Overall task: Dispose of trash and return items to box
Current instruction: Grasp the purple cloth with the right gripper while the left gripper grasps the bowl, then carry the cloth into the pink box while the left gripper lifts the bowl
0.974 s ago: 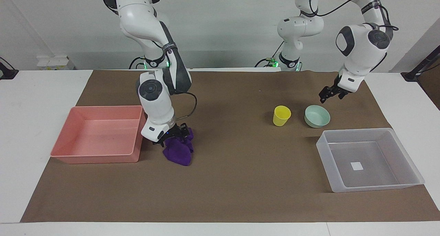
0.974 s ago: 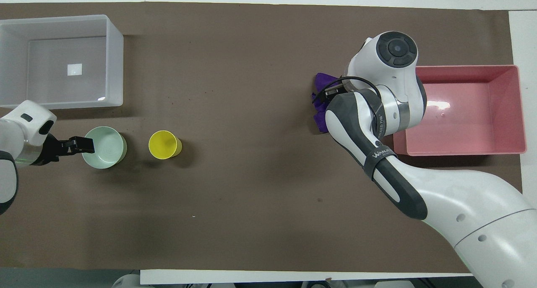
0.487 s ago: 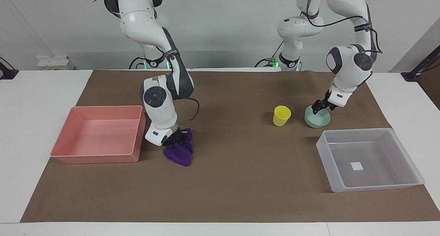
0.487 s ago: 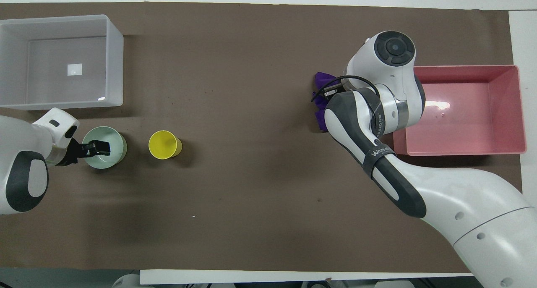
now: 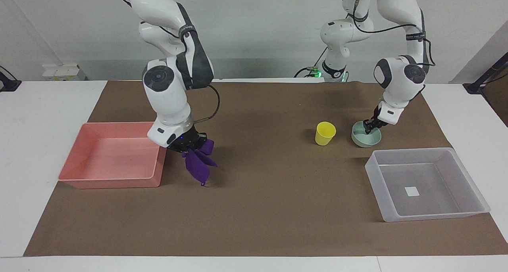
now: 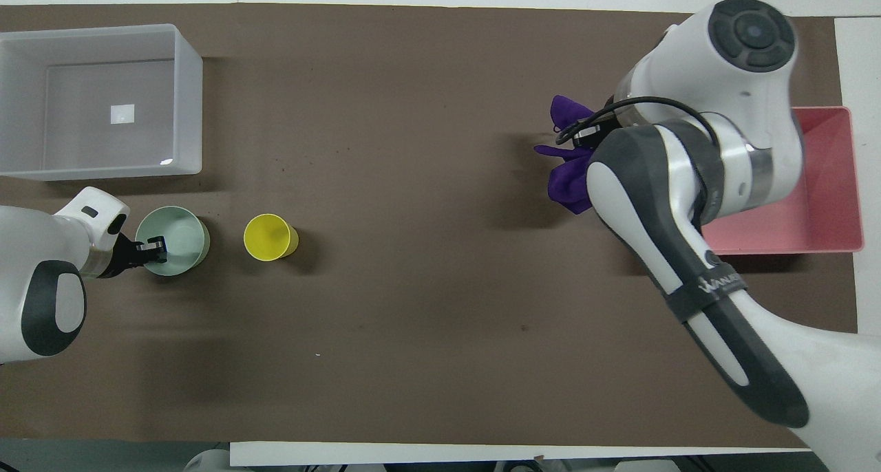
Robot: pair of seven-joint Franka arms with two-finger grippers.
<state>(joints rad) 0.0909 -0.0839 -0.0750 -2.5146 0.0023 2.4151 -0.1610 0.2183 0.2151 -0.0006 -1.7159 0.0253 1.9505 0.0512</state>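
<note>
Beside the pink bin (image 5: 111,155), at its three o'clock, your right gripper (image 5: 189,144) clamps the purple rag (image 5: 199,163); lift clear of the wall. Left gripper (image 5: 371,126) is closing on the mint bowl (image 5: 366,135) rim.

Purple rag (image 5: 199,163) (image 6: 568,169) held up by right gripper (image 5: 189,144), hanging crumpled, lower tip about at brown mat, beside pink bin. Yellow cup (image 5: 325,133) (image 6: 270,237) upright, beside mint-green bowl (image 5: 366,136) (image 6: 173,241). Clear-grey box (image 5: 426,183) (image 6: 100,100) near bowl, farther from robots.
</note>
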